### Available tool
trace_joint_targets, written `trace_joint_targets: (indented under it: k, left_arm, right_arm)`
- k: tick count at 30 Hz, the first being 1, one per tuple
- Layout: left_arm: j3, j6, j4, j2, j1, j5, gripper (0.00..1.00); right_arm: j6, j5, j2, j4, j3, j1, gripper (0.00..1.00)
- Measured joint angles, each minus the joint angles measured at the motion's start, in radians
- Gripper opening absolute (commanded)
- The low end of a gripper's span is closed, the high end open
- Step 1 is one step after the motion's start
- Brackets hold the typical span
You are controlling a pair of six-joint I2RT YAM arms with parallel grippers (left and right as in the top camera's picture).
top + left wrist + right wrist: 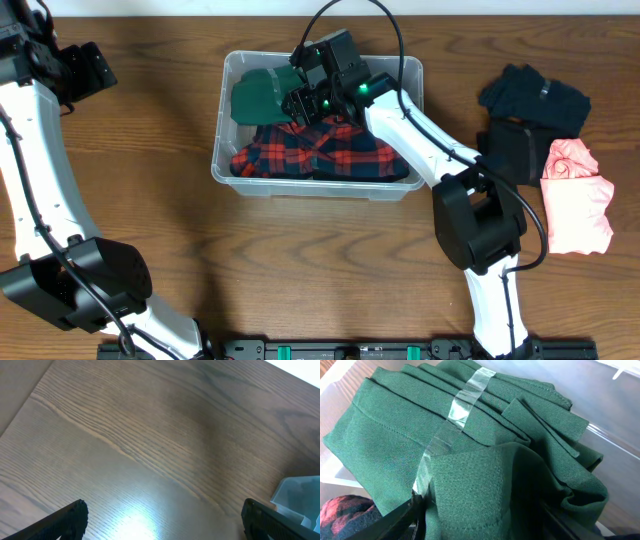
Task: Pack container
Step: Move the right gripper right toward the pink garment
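Note:
The clear plastic container [222,150] stands at the back middle of the table. In it lie a red-and-black plaid garment [315,152] and a folded dark green garment [256,95] banded with clear tape. My right gripper [303,98] is down inside the container over the green garment [410,425]. Its fingers [480,522] are partly open, with a raised fold of green cloth between them. The plaid shows at the lower left [340,510], the container wall at the upper right [620,405]. My left gripper [95,68] is open and empty [162,522] over bare wood at the far left. A container corner [300,495] shows at the right edge of its view.
To the right of the container lie a dark navy garment [535,95], a black folded garment [515,150] and a pink garment [575,195]. The right arm's cable arcs over the container's back rim.

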Motion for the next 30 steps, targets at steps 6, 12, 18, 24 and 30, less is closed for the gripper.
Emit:
trace_joint_targets:
  k: [6,12,18,24,30]
  left_arm:
    - [0.0,0.0,0.0,0.0,0.0,0.0,0.98]
    - [0.0,0.0,0.0,0.0,0.0,0.0,0.98]
    - [0.0,0.0,0.0,0.0,0.0,0.0,0.98]
    - [0.0,0.0,0.0,0.0,0.0,0.0,0.98]
    - [0.0,0.0,0.0,0.0,0.0,0.0,0.98]
  right_arm:
    - [0.001,-0.001,0.0,-0.006,0.006,0.0,0.73]
    - [0.002,-0.001,-0.006,-0.081,0.052,-0.012,0.82]
    - [-0.007,0.003,-0.114,-0.195,0.12,-0.066,0.99]
    - [-0.009,0.004,-0.349,-0.263,0.165,-0.135,0.99]
    - [-0.008,0.099,-0.522,-0.452,0.19,-0.26,0.99]
